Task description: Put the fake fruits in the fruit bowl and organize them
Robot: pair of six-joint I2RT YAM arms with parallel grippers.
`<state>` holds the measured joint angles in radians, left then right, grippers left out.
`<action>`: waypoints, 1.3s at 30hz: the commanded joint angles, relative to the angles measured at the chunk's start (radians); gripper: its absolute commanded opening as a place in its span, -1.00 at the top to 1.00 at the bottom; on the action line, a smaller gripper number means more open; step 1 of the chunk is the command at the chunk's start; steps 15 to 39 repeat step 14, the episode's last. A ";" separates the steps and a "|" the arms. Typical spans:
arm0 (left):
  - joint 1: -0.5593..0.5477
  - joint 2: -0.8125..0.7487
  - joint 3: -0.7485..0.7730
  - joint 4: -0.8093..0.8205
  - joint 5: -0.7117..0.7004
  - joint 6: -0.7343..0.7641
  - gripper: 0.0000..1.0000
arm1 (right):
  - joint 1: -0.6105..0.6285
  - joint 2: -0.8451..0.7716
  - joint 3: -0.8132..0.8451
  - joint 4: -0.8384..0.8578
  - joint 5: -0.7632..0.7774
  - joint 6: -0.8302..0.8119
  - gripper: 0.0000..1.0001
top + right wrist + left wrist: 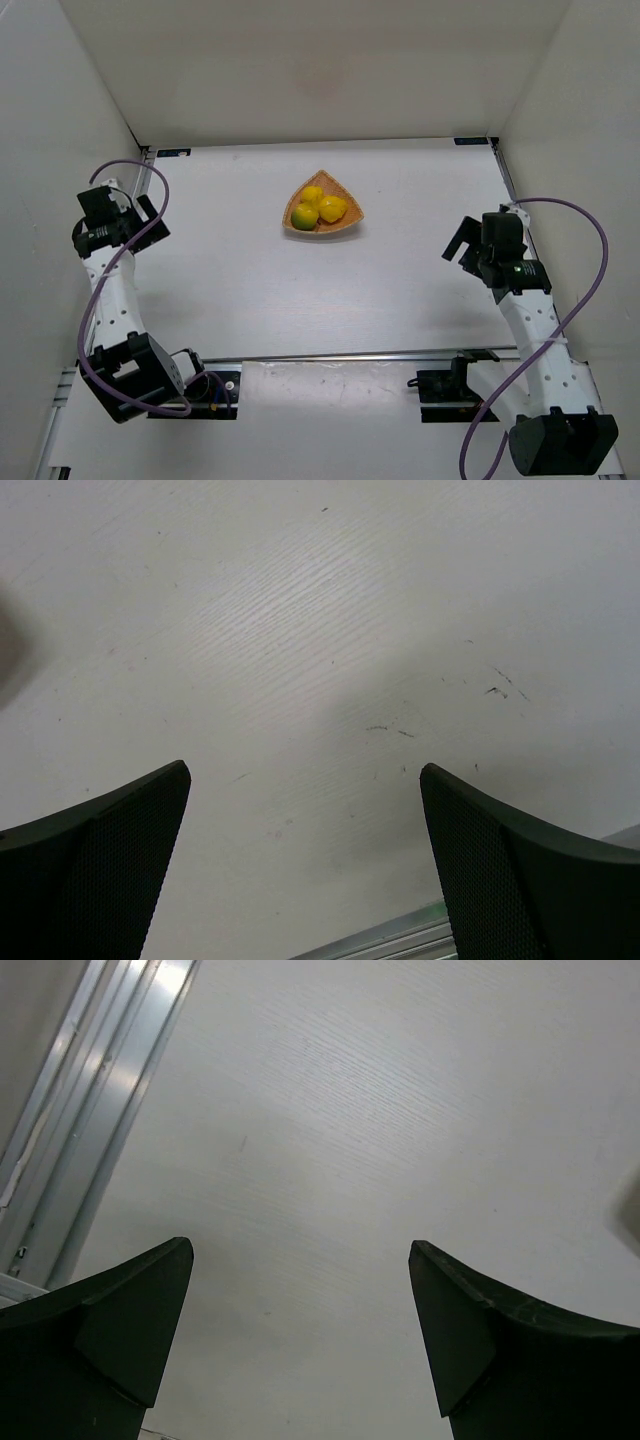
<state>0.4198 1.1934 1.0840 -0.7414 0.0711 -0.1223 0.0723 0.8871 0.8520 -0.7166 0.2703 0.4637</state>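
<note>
The wooden fruit bowl sits at the far middle of the table. All three fake fruits lie inside it: one yellow pear at the back, a second yellow pear on the right, and the green-and-yellow round fruit at the front left. My left gripper is open and empty at the far left, well apart from the bowl; the left wrist view shows only bare table between its fingers. My right gripper is open and empty at the right; the right wrist view shows only table.
White walls enclose the table on three sides. A metal rail runs across the near edge in front of the arm bases. A rail also shows at the left in the left wrist view.
</note>
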 commanded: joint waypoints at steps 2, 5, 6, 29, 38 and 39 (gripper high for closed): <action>0.004 -0.048 -0.018 -0.033 0.081 -0.002 -1.00 | -0.003 -0.052 -0.030 -0.014 0.000 -0.005 -1.00; 0.004 -0.058 -0.029 -0.033 0.067 0.007 -1.00 | -0.003 -0.062 -0.050 -0.024 0.000 -0.005 -1.00; 0.004 -0.058 -0.038 -0.033 0.058 0.007 -1.00 | -0.003 -0.071 -0.050 -0.033 0.000 -0.005 -1.00; 0.004 -0.048 -0.038 -0.064 0.033 0.027 -1.00 | -0.003 -0.102 -0.070 -0.034 -0.022 -0.005 -1.00; 0.004 -0.048 -0.038 -0.064 0.033 0.027 -1.00 | -0.003 -0.102 -0.070 -0.034 -0.022 -0.005 -1.00; 0.004 -0.048 -0.038 -0.064 0.033 0.027 -1.00 | -0.003 -0.102 -0.070 -0.034 -0.022 -0.005 -1.00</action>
